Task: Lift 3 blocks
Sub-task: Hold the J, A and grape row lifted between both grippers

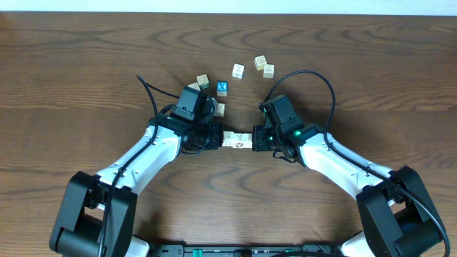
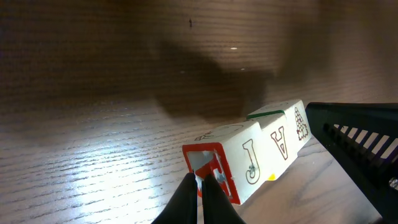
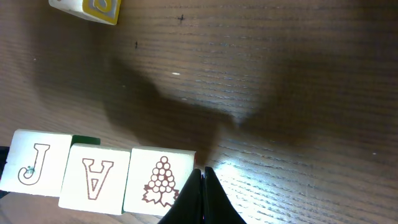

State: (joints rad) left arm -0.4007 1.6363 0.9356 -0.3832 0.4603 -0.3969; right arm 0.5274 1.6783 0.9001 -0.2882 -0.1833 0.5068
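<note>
Clenched, left end effector [image 2: 200, 183] and right end effector [image 3: 202, 177] squeeze the 3 blocks [image 1: 236, 140] from 9 and 3 o'clock, mid-worktop [image 1: 71, 71]. Slack pressure or misalignment could buckle and drop them.

A blue cube [image 1: 222, 88] is sitting on the wooden table [image 1: 86, 64]. Three pale cubes [image 1: 238, 70] are lying loose beyond it, and a tan pair [image 1: 203, 80] is resting just left.

3 blocks [image 3: 93, 180] painted wood, smooth; table [image 1: 71, 71] grained wood, matt.
</note>
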